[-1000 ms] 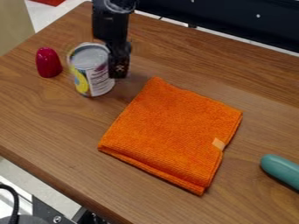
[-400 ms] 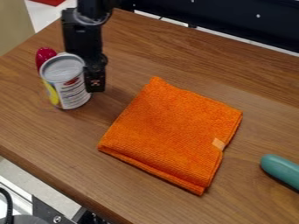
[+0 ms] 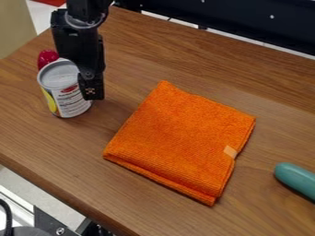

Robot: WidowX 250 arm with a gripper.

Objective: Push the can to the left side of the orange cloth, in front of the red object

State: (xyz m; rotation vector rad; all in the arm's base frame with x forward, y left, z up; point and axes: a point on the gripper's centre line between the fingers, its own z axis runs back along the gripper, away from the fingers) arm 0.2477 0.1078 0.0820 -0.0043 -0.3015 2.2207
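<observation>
Beside the gripper (image 3: 91, 93), open or closed I cannot tell, stands a can (image 3: 67, 101)

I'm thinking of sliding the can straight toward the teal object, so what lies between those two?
A folded orange cloth lies between the can and the teal object, as the camera view shows.

Plain orange cloth (image 3: 179, 142), brown wood-grained table (image 3: 271, 99).
</observation>
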